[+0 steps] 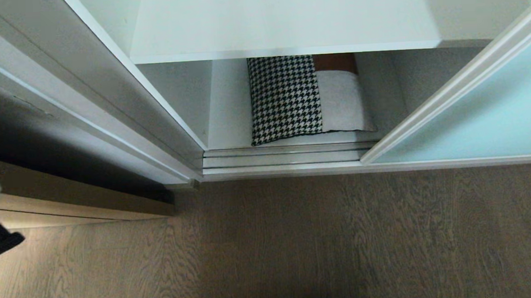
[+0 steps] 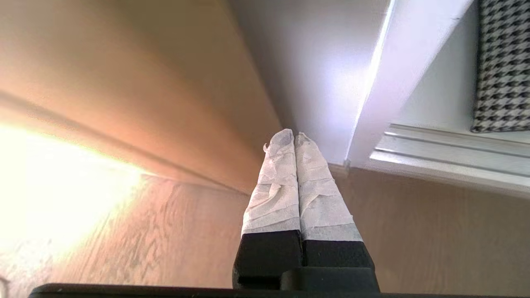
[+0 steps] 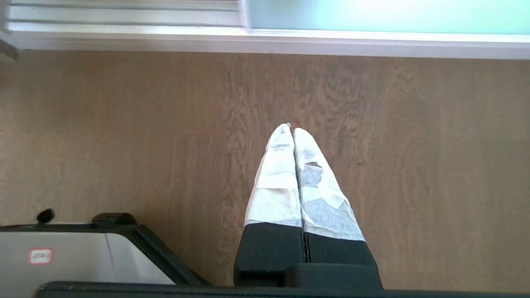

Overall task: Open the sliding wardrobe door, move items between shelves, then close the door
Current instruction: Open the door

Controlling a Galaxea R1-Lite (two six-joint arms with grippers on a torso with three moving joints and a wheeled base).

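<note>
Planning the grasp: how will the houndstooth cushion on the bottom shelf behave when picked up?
The cushion looks fabric-covered and padded, so it will probably sag rather than stay stiff. It is likely light for its size. Lying flat on the white shelf, it should not roll, and the woven cover probably grips well.

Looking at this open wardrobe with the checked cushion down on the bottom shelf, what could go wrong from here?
Two risks, I'd guess. The cushion lies with its front edge right at the door track, so the sliding door might catch it when closing. Also, the left gripper, jaws shut, sits low near the wardrobe's side panel and could bump it while reaching in. The right gripper is shut over the floor.
</note>
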